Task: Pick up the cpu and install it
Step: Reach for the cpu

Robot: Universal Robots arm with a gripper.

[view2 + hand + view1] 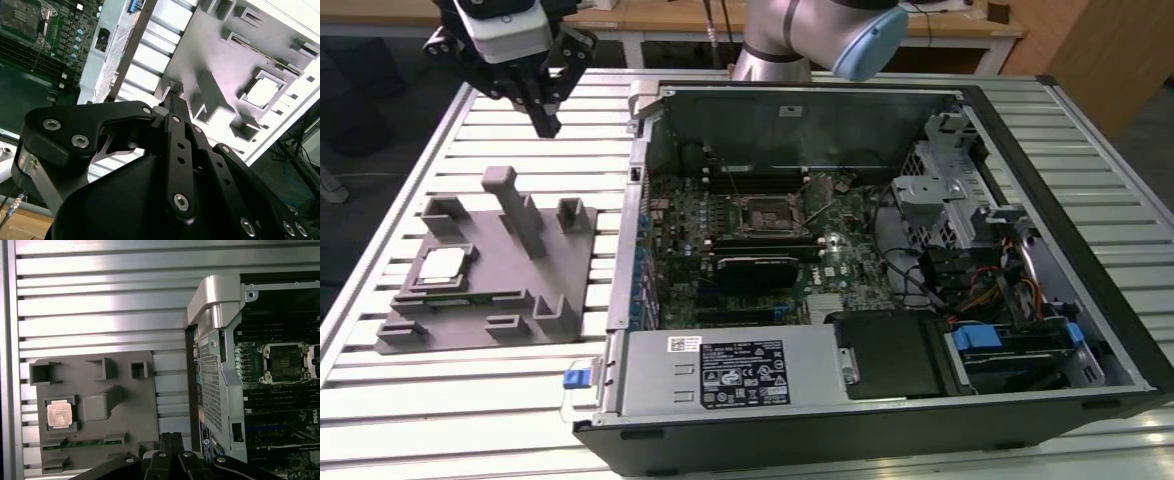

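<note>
The cpu [443, 265] is a small silvery square lying flat in a recess of the grey moulded tray [520, 300] at the exterior view's left. My gripper [547, 126] hangs high above the slatted table, by the tray's right edge, shut with nothing in it. In the first wrist view the cpu [59, 414] sits in the tray [125, 415] and my gripper [171, 439] hovers off the tray's edge. The second wrist view shows the cpu [262, 92] as a bright square. The black socket [767, 212] on the motherboard is open, its metal lever raised.
An open computer case [1014, 130] lies on the slatted aluminium table [454, 420], with its metal side wall [640, 200] between tray and motherboard. Upright posts [518, 210] rise from the tray. A drive cage and cables fill the case's right side.
</note>
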